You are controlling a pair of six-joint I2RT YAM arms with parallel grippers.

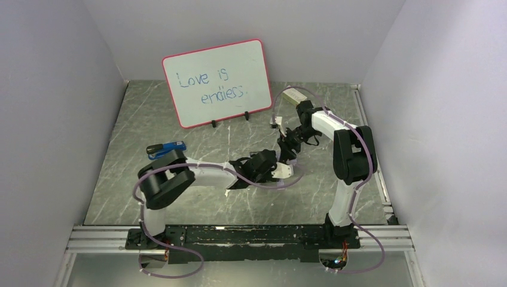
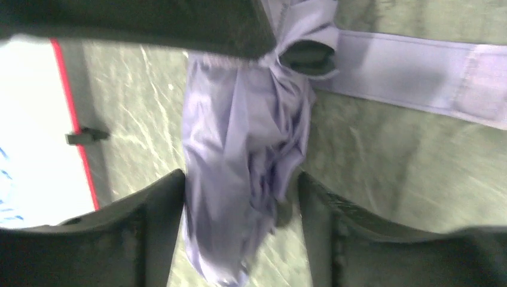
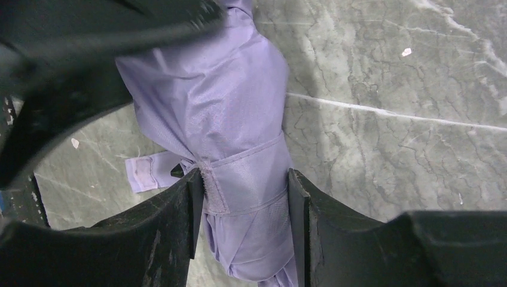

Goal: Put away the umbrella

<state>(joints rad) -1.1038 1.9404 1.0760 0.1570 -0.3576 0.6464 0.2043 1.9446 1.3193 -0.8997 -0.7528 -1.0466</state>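
The pale lavender umbrella (image 3: 233, 113) is folded, its strap (image 3: 251, 161) wrapped round it and the strap's loose end (image 2: 418, 78) sticking out. My right gripper (image 3: 245, 197) is shut on the bundle at the strap, both fingers pressed against the fabric. My left gripper (image 2: 239, 197) straddles the loose gathered fabric (image 2: 233, 155); its left finger touches the cloth and a gap shows at its right finger. From above, both grippers meet mid-table, left (image 1: 270, 165) and right (image 1: 288, 145), hiding most of the umbrella (image 1: 287, 171).
A red-framed whiteboard (image 1: 218, 84) stands at the back, also at the left of the left wrist view (image 2: 36, 131). A blue stapler (image 1: 168, 147) lies by the left arm's elbow. A beige block (image 1: 293, 95) lies at the back right. White walls enclose the table.
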